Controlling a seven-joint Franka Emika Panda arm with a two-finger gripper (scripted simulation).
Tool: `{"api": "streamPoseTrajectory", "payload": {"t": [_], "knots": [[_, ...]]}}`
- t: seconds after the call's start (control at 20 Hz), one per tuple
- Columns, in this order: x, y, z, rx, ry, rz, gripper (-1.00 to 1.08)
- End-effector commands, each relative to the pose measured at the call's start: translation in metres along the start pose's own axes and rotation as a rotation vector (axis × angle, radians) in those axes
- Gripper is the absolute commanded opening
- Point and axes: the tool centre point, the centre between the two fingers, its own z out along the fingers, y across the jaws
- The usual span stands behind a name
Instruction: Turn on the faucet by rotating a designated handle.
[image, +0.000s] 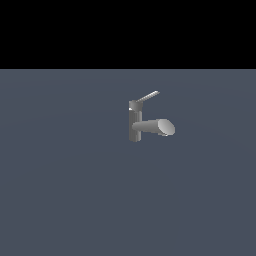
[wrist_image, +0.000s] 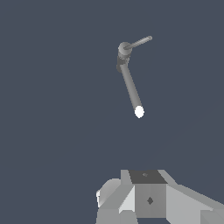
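The faucet (image: 135, 122) stands alone on a flat slate-blue floor (image: 65, 190), a little toward the exterior view's right of centre and in the upper half of the lit ground. Its round column rises upright; from its top the handle (image: 148, 96), a thin pale lever, slants up and out toward the exterior view's right. Lower on the column the thick spout (image: 155, 127) juts the same way, ending in a bright slant-cut face. In the wrist view the faucet (wrist_image: 124, 54) is seen from above, the handle (wrist_image: 139, 43) and the spout (wrist_image: 131, 89) spreading apart from the column at a wide angle. The gripper (wrist_image: 146, 199) shows only as blocky grey housing, well apart from the faucet; whether its claw is apart or together I cannot tell.
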Motion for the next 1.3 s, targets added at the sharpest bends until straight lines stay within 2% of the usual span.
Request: {"api": "streamPoseTrajectory", "payload": {"t": [0.0,0.3,0.6,0.9,1.25], "knots": [[0.0,0.0,0.0,0.0,0.0,0.0,-1.0],[0.006,-0.003,0.006,0.0,-0.001,0.022,-1.0],[0.023,-0.01,0.023,-0.002,-0.005,0.088,-1.0],[0.054,-0.02,0.052,-0.004,-0.01,0.196,-1.0],[0.102,-0.027,0.096,-0.007,-0.019,0.362,-1.0]]}}
